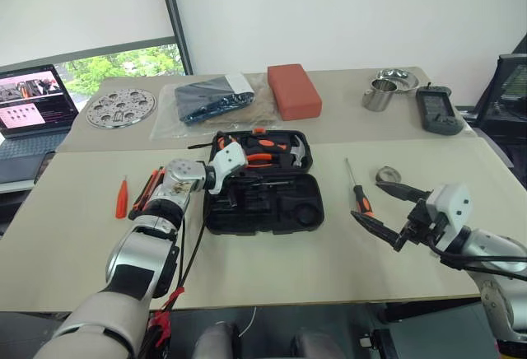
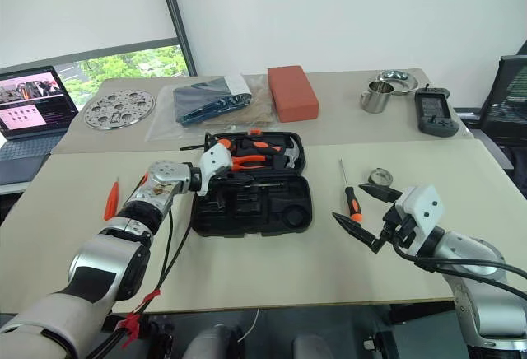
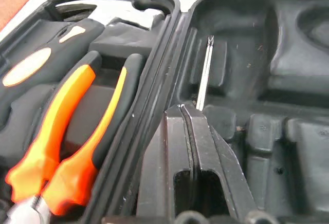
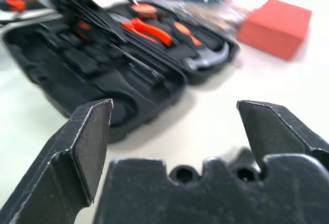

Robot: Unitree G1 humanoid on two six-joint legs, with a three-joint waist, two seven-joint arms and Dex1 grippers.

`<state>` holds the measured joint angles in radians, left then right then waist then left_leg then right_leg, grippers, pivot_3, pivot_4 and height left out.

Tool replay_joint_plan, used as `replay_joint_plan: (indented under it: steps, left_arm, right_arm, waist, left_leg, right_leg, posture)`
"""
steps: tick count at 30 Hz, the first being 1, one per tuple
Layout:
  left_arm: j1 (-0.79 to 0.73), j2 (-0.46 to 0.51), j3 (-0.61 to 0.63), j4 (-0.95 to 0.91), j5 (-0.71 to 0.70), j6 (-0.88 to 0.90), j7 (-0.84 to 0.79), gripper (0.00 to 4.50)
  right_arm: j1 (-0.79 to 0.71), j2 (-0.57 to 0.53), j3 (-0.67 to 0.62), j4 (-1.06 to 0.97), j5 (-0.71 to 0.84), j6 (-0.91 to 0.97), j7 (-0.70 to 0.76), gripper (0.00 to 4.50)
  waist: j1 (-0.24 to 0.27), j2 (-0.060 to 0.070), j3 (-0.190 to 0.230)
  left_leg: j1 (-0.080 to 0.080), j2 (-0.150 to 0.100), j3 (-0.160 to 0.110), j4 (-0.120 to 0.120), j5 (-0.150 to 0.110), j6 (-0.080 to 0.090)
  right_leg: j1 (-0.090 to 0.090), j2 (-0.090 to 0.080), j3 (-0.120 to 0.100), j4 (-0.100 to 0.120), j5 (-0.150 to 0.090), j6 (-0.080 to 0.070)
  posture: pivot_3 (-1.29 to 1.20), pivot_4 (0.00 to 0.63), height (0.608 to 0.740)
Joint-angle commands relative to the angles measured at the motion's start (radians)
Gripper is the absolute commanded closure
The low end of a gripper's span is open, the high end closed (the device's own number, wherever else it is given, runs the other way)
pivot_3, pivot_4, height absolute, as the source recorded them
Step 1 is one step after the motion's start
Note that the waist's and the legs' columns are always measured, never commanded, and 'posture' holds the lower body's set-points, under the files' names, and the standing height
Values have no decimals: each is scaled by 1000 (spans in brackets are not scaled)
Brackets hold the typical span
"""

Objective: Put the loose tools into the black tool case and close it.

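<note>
The black tool case [image 1: 265, 226] lies open at the table's middle. Orange-handled pliers [image 1: 262, 158] and a hammer sit in its far half. My left gripper [image 1: 241, 179] hovers over the case by the hinge, shut on a thin screwdriver shaft [image 3: 205, 72] whose tip points across the near half. On the table left of the case lie a slim orange tool [image 1: 122, 197] and an orange-and-black tool [image 1: 149, 188]. Right of the case lie a screwdriver [image 1: 352, 176] and a small tape roll [image 1: 388, 174]. My right gripper [image 1: 368, 200] is open, just above that screwdriver's handle.
Along the back of the table are a perforated metal disc [image 1: 121, 108], a dark item in a clear bag [image 1: 212, 100], a red-orange block [image 1: 294, 90], a steel cup [image 1: 379, 95], a bowl [image 1: 396, 79] and a grey handheld device [image 1: 436, 110]. A laptop [image 1: 33, 100] stands far left.
</note>
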<state>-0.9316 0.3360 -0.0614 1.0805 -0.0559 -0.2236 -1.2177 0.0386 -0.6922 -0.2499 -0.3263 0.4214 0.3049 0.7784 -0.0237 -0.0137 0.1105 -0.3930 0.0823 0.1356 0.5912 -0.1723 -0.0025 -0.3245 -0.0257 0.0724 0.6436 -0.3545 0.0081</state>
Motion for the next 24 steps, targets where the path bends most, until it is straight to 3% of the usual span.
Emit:
replay_joint_plan:
  steps: [1,7,11,12,16,22,24]
  left_arm:
    - [38,83,49,-287,-148,210,-176,3715]
    - [223,256,19,-869,-300,555,-286,1342]
    - [275,345,14,-1060,-357,663,-299,33]
    - [279,357,14,-1081,-364,676,-296,33]
    - [285,389,9,-1130,-393,714,-294,0]
    - [305,406,20,-1157,-407,716,-270,0]
    - [316,407,33,-1171,-418,725,-254,0]
  right_arm:
    - [-55,-36,39,25,-46,128,-64,0]
    - [-249,-57,119,166,-87,384,-150,0]
    - [-347,-55,175,244,-106,518,-172,0]
    - [-361,-54,189,257,-113,543,-175,0]
    - [-397,-44,228,301,-120,602,-177,883]
    - [-420,-46,202,296,-135,598,-193,2983]
    - [-441,-44,179,285,-135,584,-210,3468]
  waist:
    - [-1,1,1]
    - [3,3,0]
    - [12,3,0]
    - [14,3,0]
    - [14,3,0]
    - [11,3,0]
    - [9,3,1]
  left_leg:
    - [0,0,0,0,0,-1]
    - [-5,2,1,0,7,-11]
    - [-6,2,1,0,6,-10]
    - [-6,2,1,0,6,-10]
    - [-6,1,1,0,1,-2]
    - [-6,1,1,0,1,-2]
    - [-6,1,1,0,1,-2]
  right_leg:
    - [-1,0,0,0,0,0]
    - [-6,1,0,-1,0,0]
    - [-6,1,0,-2,0,0]
    - [-6,1,0,-2,0,0]
    - [-5,0,1,-3,0,0]
    - [-5,1,1,-3,0,0]
    - [-6,1,1,-3,0,0]
  posture:
    - [0,150,740]
    - [0,150,740]
    - [0,150,740]
    - [0,150,740]
    - [0,150,740]
    - [0,150,740]
    - [0,150,740]
